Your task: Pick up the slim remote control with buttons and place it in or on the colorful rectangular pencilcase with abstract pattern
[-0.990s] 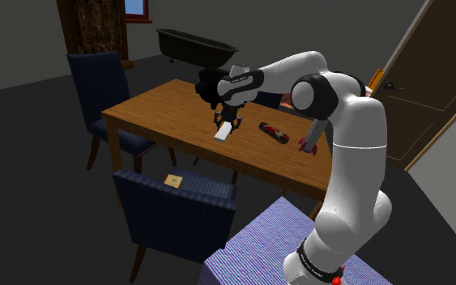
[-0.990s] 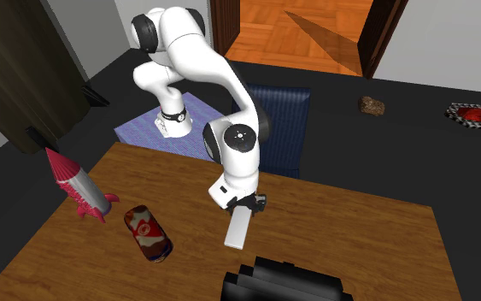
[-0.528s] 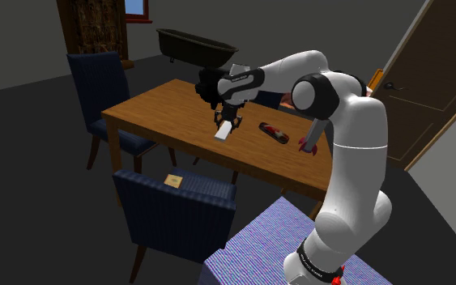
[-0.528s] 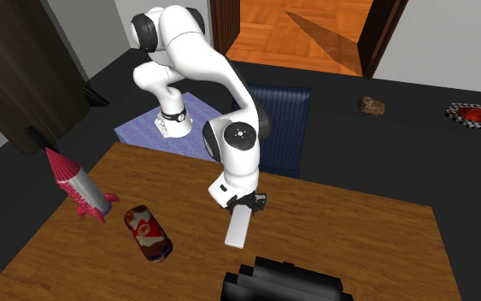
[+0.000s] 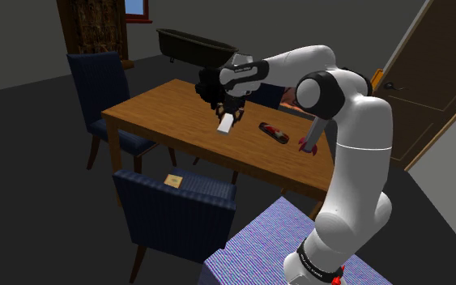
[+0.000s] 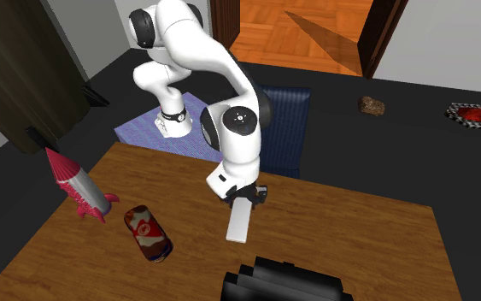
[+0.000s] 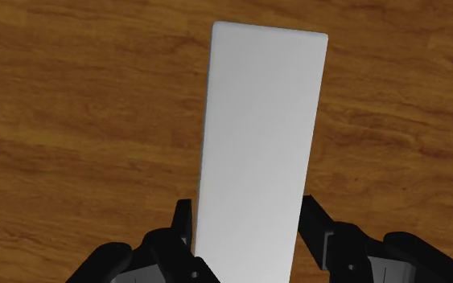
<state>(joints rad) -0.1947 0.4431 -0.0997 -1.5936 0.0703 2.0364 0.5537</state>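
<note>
Black-fingered and reaching out over the brown wooden table [image 5: 153,109] in the shoulder view, pinching the remote [image 5: 228,123] in the gripper [image 5: 228,113] by its upper end, clamping narrowly on its two long sides. Dangling that plain white slab, drawn without buttons, on a slant near the table's middle and, as far as can be judged, clear of the wood. Leaving the pencilcase [image 5: 273,131], dark with red patches, lying flat on the table at about four o'clock from the remote and apart from it. Standing past a blue chair [image 5: 173,210] tucked in at seven o'clock of the remote. Facing the camera across the table [image 6: 358,248] in the second exterior view, clasping the remote [image 6: 239,222] at the end nearest the wrist, with the gripper [image 6: 245,199] pointing down toward six o'clock. Keeping clear of the pencilcase [image 6: 148,233], patterned red, white and dark, lying at nine o'clock from the remote, and of a red-and-grey toy rocket [image 6: 80,190] standing at ten o'clock of the pencilcase, just beside it. Looking along the fingers [image 7: 317,229] in the wrist view, squeezing the remote [image 7: 261,137] within the gripper [image 7: 249,233], pressing one finger on each long edge and holding the pale flat face out ahead over the grain of the table [image 7: 72,120].
</note>
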